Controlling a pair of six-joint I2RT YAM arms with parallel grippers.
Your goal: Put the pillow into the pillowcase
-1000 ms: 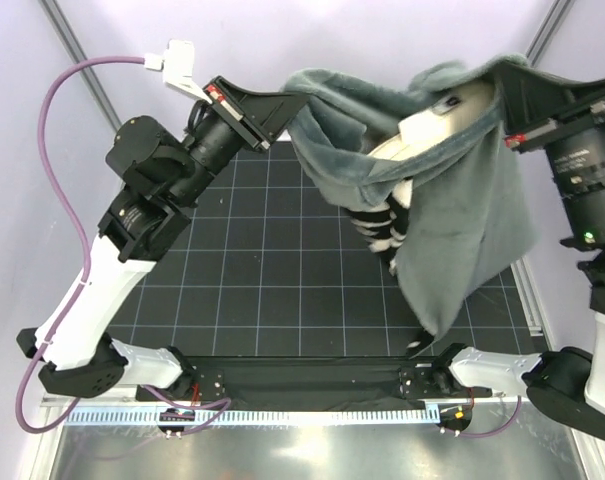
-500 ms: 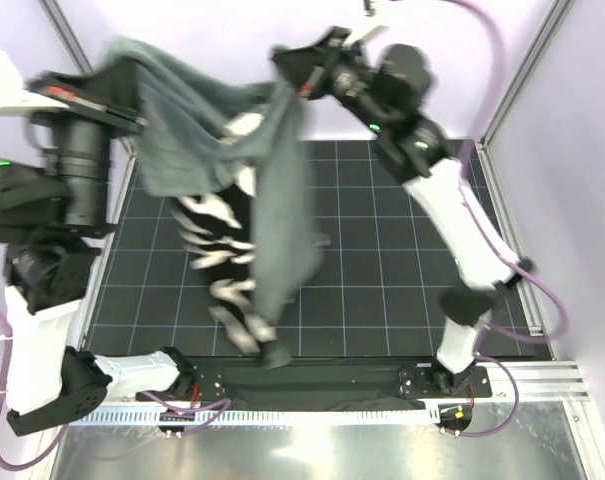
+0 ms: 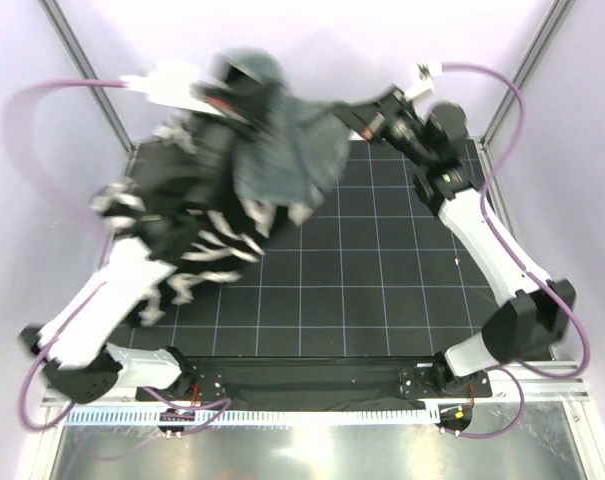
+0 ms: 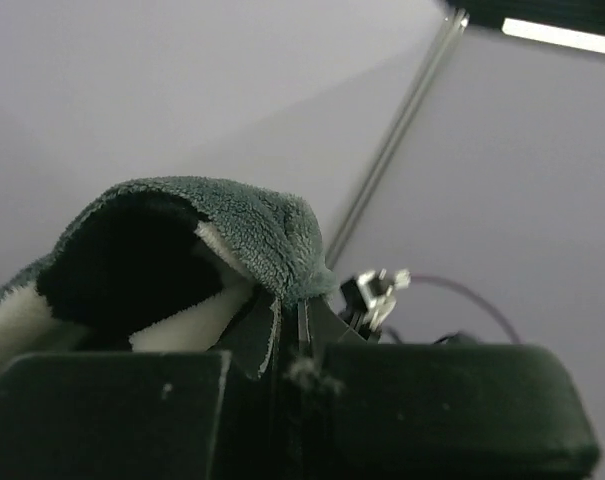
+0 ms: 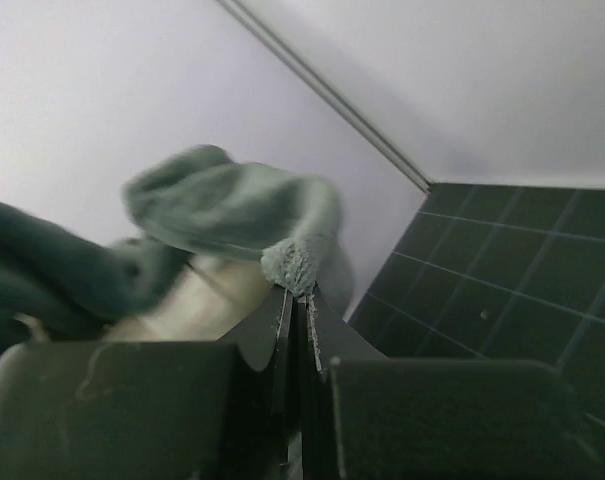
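Note:
Both grippers hold the pillowcase (image 3: 287,150) in the air over the back left of the mat. Its plush grey side hangs between them and its zebra-striped side (image 3: 214,238) trails down under the blurred left arm. My left gripper (image 3: 222,95) is shut on a grey edge of the case (image 4: 272,225), its tips (image 4: 300,305) pinching the fabric. My right gripper (image 3: 360,115) is likewise shut on a grey fold (image 5: 294,262), tips (image 5: 297,290) together. The cream pillow (image 4: 187,320) shows inside the case's mouth, and again in the right wrist view (image 5: 207,295). From above it is hidden.
A black gridded mat (image 3: 382,270) covers the table under the hanging fabric. Metal frame posts (image 3: 77,60) stand at the back corners before pale walls. A purple cable (image 3: 42,95) loops off the left arm, another off the right arm (image 3: 502,95).
Both arms swung the case left from the right side, then back toward the middle. The left gripper now sits at back centre-left, the right one lower beside it; both grips held.

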